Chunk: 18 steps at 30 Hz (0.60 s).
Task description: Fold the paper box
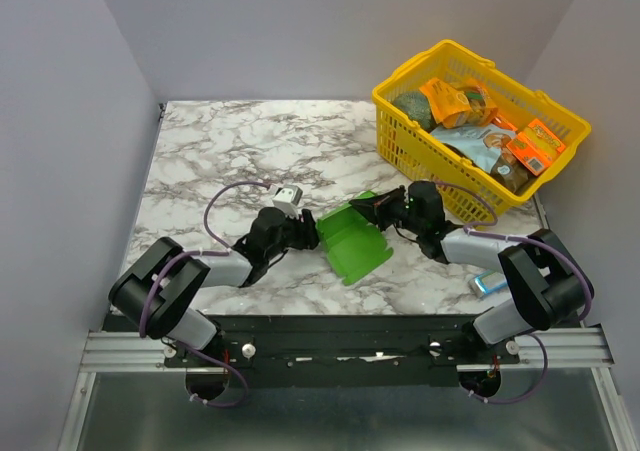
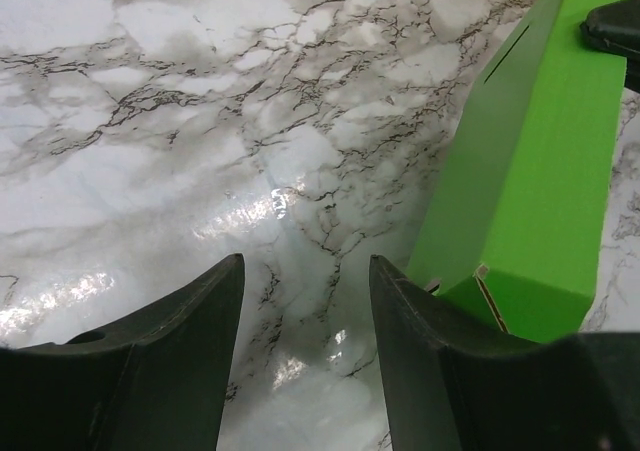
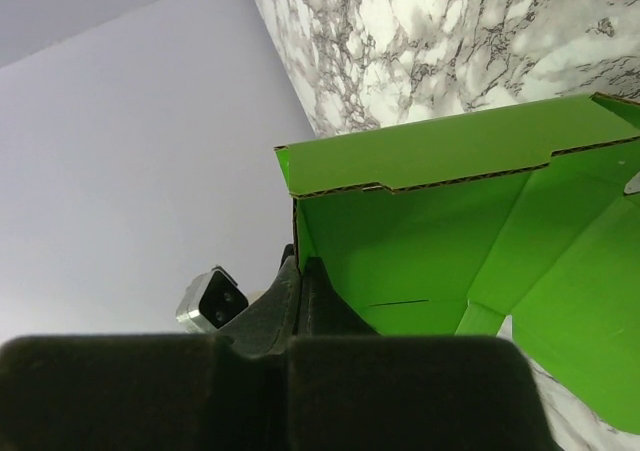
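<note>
The paper box [image 1: 352, 239] is bright green card, partly formed, with raised walls and an open side, lying mid-table between both arms. In the top view my right gripper [image 1: 375, 203] is at the box's back edge. The right wrist view shows that gripper [image 3: 302, 266] shut on the edge of one green wall, with the box's [image 3: 450, 231] inside facing the camera. My left gripper [image 1: 300, 229] is just left of the box. In the left wrist view it [image 2: 306, 266] stands open over bare marble, and the box [image 2: 530, 171] stands beside the right finger [image 2: 410, 321].
A yellow plastic basket [image 1: 400, 141] full of food packs stands at the back right. A blue-and-white pack [image 1: 490, 283] lies near the right arm's base. Grey walls enclose the marble table [image 1: 220, 161] on three sides.
</note>
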{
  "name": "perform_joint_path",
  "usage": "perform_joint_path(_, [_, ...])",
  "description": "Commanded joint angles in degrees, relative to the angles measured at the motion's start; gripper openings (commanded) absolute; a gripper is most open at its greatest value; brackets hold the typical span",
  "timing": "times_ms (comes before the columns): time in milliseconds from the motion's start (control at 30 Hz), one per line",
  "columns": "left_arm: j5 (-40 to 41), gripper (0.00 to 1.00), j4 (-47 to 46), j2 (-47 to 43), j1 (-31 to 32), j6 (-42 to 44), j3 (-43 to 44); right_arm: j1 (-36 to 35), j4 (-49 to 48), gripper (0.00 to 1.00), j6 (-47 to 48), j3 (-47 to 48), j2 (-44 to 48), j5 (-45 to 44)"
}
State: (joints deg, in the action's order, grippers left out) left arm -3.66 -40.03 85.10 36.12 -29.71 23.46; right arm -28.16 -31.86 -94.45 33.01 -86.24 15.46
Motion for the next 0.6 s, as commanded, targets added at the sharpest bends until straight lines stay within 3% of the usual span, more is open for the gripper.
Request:
perform_joint_path(0, [0.59, 0.64, -3.38, -0.72, 1.5, 0.7, 0.18, -0.23, 0.39, 0.0, -0.29, 0.03, 0.72, -0.87])
perform_joint_path(300, [0.94, 0.73, -5.76, -9.07, 1.5, 5.1, -6.23, -0.23, 0.92, 0.0, 1.99, 0.21, 0.46, -2.53])
perform_joint_path(567, [-2.23, 0.74, -11.64, -5.39, 1.5, 8.18, -8.43, -0.31, -5.49, 0.0, 6.55, -3.04, -0.51, -3.07])
